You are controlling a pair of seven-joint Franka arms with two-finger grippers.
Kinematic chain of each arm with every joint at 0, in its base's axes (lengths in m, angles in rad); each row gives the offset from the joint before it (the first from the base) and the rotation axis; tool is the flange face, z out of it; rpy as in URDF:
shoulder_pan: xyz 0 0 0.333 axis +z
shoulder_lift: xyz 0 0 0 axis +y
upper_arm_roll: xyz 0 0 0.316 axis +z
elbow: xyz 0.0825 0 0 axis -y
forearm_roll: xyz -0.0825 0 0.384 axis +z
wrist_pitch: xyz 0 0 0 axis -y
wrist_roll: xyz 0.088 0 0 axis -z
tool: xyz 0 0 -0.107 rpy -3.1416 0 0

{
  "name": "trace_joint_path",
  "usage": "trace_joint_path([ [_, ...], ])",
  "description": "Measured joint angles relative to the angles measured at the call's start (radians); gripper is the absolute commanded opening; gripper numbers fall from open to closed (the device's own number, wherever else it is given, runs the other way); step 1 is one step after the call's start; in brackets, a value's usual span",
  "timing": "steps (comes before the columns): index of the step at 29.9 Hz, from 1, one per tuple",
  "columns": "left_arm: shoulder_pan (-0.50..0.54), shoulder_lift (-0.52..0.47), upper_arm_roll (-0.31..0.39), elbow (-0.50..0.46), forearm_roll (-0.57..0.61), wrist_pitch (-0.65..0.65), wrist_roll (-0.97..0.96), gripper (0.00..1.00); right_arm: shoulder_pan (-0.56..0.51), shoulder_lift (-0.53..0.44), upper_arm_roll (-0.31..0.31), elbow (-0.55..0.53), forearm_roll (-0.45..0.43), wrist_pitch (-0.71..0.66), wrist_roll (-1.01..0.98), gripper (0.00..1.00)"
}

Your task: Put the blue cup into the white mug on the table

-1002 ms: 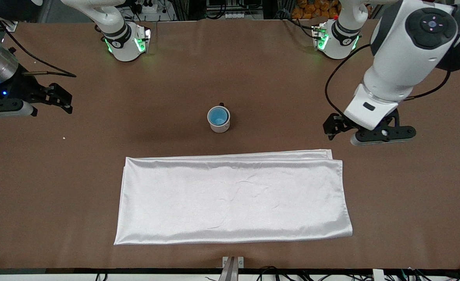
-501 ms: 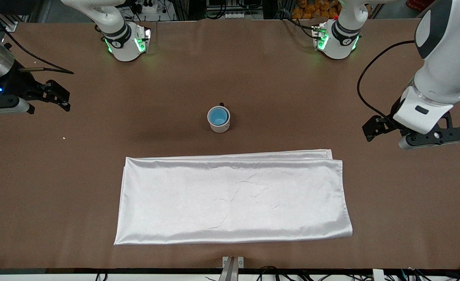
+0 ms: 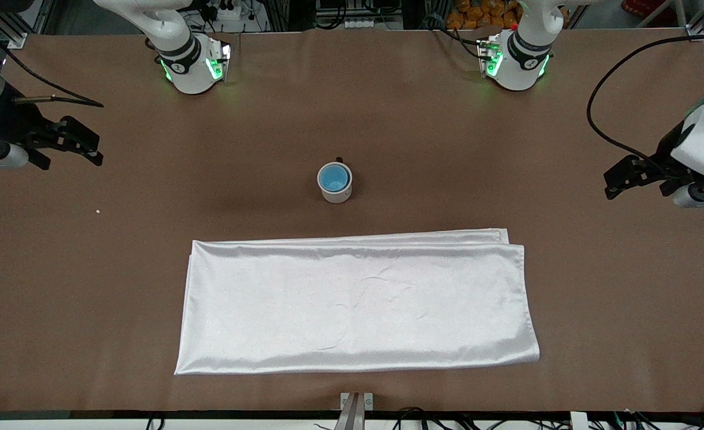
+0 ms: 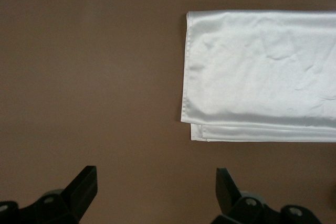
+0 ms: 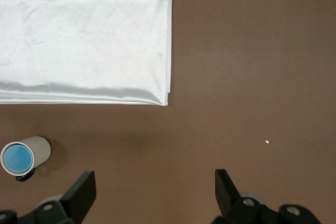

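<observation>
At the left edge of the frame, the right hand (image 3: 92, 146) hovers over the brown felt tabletop (image 3: 148, 197), fingers wide and empty. At centre, the small bright-blue plastic cup (image 3: 334, 177) sits inside the white ceramic mug (image 3: 335, 189). Below lies a shiny white folded cloth (image 3: 357, 304). At the right edge, the left hand (image 3: 617, 179) hovers wide and empty.

A folded shiny white cloth (image 3: 357, 301) lies on the brown felt surface, toward the front camera's edge. A tiny white speck (image 3: 98, 211) sits on the felt toward the right arm's end. Past the top edge, dark cables (image 3: 226, 12) and orange packages (image 3: 477, 13) crowd the background. More cables (image 3: 423, 418) run along the near edge.
</observation>
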Motion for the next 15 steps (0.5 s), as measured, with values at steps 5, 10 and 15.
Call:
trace_joint_path([
  [5, 0.011, -0.013, 0.002, -0.023, -0.006, 0.000, 0.010, 1.00, -0.003, 0.000, 0.000, 0.021, 0.000, -0.029, 0.000, 1.00],
  [10, 0.009, -0.026, -0.002, -0.039, -0.006, -0.001, 0.010, 1.00, -0.003, 0.000, 0.000, 0.032, -0.001, -0.044, 0.000, 1.00],
  [15, 0.008, -0.034, -0.004, -0.045, -0.006, -0.009, 0.010, 1.00, -0.003, 0.001, 0.000, 0.033, -0.008, -0.045, 0.000, 1.00],
])
